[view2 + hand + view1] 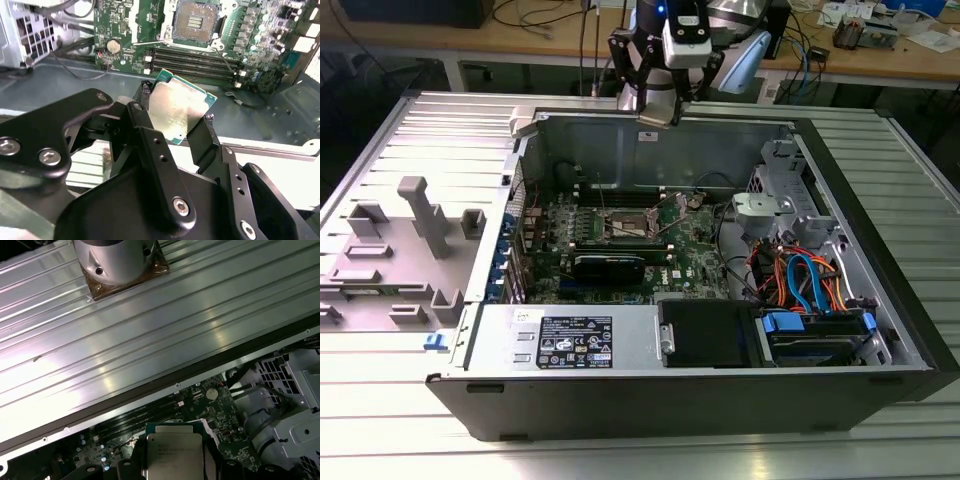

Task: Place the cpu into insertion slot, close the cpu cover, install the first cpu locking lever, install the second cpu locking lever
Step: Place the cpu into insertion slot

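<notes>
A: Anything in the gripper [656, 112]?
B: Yes. Clenched on the cpu [181, 106], pinched by two opposite edges, metal top plain in both wrist views.
A: Where?
B: High in the air, about over the far wall of the case [740, 123] in the exterior view. Well apart from the slot [628, 222], nearer on the board [705, 262], contacts bare.
A: Held flat?
B: Hard to say; seems somewhat tilted against the board in the second wrist view.
A: So how to do it well?
B: Probably: level first, square the edges to the slot's rim, then straight down, never sliding across the contacts. No pushing; should settle in without force. Marked corner too small to tell, so worth checking orientation before lowering.
</notes>
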Controlling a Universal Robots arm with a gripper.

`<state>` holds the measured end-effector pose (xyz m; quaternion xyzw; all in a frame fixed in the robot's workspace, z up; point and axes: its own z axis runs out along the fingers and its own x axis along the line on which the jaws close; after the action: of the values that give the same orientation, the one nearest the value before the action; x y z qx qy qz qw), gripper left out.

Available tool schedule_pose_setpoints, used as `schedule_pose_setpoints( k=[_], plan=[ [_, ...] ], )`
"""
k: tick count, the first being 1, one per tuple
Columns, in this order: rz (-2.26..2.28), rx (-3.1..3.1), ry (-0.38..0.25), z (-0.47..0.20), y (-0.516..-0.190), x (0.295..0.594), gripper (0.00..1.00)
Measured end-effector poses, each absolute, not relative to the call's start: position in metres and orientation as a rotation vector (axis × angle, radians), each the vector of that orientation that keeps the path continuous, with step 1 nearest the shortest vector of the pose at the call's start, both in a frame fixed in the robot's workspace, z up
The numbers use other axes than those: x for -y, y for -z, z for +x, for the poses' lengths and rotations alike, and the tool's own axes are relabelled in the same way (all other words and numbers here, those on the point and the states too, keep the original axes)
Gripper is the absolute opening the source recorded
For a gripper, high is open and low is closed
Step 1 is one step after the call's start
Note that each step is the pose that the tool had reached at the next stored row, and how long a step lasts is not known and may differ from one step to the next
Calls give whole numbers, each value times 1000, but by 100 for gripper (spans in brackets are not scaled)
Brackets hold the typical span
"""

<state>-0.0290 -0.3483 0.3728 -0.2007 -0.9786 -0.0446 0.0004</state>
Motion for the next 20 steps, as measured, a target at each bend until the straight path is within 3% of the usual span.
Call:
schedule_pose_setpoints(
  k=[20],
  plan=[
    [-680, 3065, 140, -29, -372, 348, 55]
  ],
)
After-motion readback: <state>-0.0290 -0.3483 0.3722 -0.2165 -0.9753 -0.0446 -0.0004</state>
